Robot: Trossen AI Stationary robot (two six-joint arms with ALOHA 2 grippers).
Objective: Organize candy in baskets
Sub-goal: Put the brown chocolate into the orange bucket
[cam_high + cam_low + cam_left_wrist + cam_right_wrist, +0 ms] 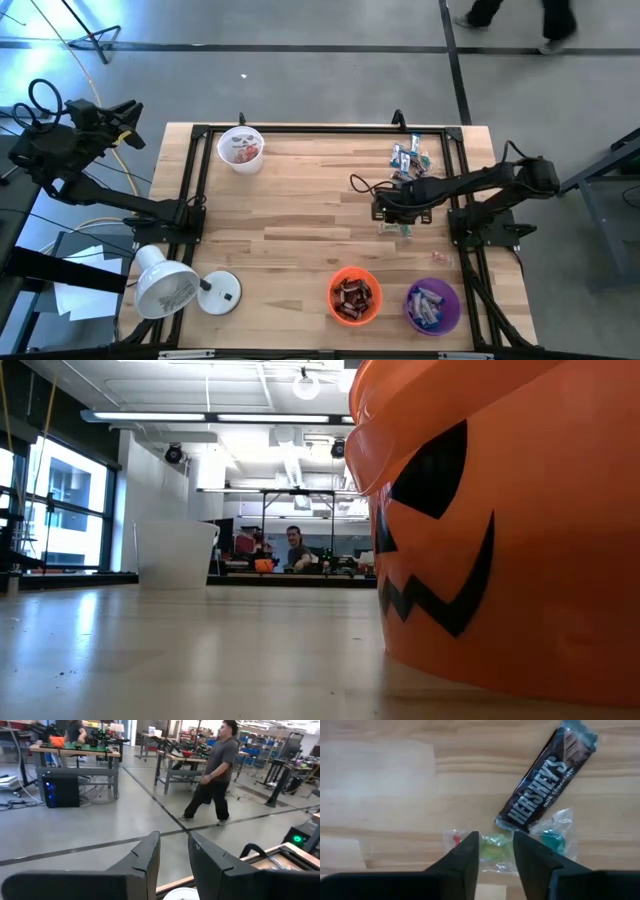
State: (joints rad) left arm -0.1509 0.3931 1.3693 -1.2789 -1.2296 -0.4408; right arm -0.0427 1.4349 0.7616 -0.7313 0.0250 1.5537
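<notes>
The right gripper point(496, 862) is low over the table point(300, 215), its two dark fingers point(465, 860) standing a narrow gap apart with nothing clamped; a clear-wrapped green candy point(495, 847) lies on the wood right in that gap, with a red piece point(456, 840) and a teal piece point(551, 841) just beside it. Just past them a dark brown Hershey's bar point(545, 775) lies tilted, its lower end touching the clear wrappers. From above, this gripper point(385, 212) sits on the table's right side, between a loose heap of blue-and-white candy point(410, 158) at the far edge and, at the near edge, the orange basket point(355, 296) holding brown bars and the purple basket point(432, 306) holding mixed wrappers. The white basket point(241, 148) stands at the far edge, well apart from it. The left gripper point(174, 865) waits off the table's far left corner, fingers narrowly parted and empty, facing the room, where a person point(215, 770) walks.
</notes>
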